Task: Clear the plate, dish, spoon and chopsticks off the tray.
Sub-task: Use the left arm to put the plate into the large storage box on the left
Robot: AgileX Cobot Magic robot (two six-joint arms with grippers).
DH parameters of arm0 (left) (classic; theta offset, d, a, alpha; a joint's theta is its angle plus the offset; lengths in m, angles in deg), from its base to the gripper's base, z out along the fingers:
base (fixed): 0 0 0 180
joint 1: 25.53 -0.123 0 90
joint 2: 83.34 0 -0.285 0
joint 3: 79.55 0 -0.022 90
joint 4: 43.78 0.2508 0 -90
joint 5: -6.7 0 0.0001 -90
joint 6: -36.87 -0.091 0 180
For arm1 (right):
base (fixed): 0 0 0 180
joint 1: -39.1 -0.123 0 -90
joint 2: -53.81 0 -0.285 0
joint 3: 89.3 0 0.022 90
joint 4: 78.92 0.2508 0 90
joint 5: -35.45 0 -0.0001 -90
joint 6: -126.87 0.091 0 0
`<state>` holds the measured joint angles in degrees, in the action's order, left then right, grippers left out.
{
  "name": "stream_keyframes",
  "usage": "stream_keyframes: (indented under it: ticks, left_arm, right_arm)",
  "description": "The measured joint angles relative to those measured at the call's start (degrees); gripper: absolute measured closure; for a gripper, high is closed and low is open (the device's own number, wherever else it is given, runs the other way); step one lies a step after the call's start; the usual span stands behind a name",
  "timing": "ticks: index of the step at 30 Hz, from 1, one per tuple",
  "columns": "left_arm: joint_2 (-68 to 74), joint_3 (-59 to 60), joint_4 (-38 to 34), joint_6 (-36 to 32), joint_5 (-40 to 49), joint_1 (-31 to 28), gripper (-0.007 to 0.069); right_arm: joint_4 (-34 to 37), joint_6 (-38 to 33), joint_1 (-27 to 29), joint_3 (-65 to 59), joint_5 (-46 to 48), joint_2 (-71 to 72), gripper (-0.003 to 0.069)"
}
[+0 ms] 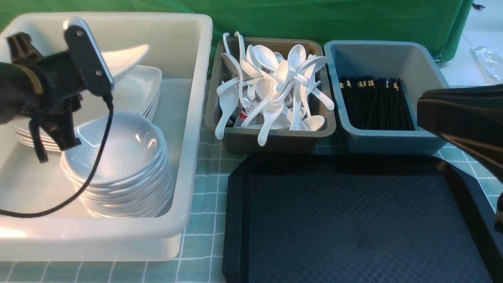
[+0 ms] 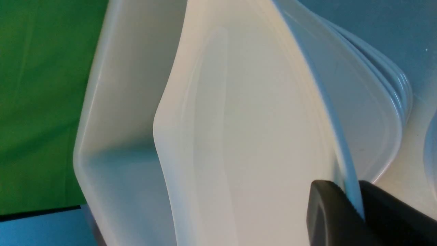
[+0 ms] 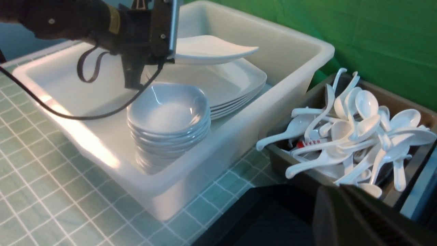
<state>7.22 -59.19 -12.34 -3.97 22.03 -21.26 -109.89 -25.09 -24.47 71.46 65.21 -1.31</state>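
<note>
Left gripper (image 2: 356, 205) pinching rim of plate (image 3: 211, 49), holding it above plate stack in white tub (image 1: 188, 165), far left; arm hiding most of plate in front view. Right gripper (image 3: 355, 215) sitting closed, empty, tips in view, over tray (image 1: 353, 220).

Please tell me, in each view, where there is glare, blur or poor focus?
Front view: bright glare on the white tub's near rim, highlights on the stacked dishes; the right arm is a dark blur. Left wrist view: the plate fills the frame, soft, washed out; gripper fingers blurred. Right wrist view: glare streak on the tub's wall; spoons fairly sharp.
</note>
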Motion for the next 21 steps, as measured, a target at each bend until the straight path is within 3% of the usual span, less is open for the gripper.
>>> stream_keyframes:
  ticks: [15, 21]
  left_arm:
    - [7.43, -1.13, 2.01, -1.26, -4.3, 0.0, 0.0592]
    - [7.62, -1.21, 2.4, -1.19, -5.89, 0.0, 0.055]
  right_arm:
    - [3.83, -2.47, 0.0, 0.0, 1.38, 0.0, 0.0632]
    - [4.6, -2.47, 0.0, 0.0, 3.48, 0.0, 0.0632]
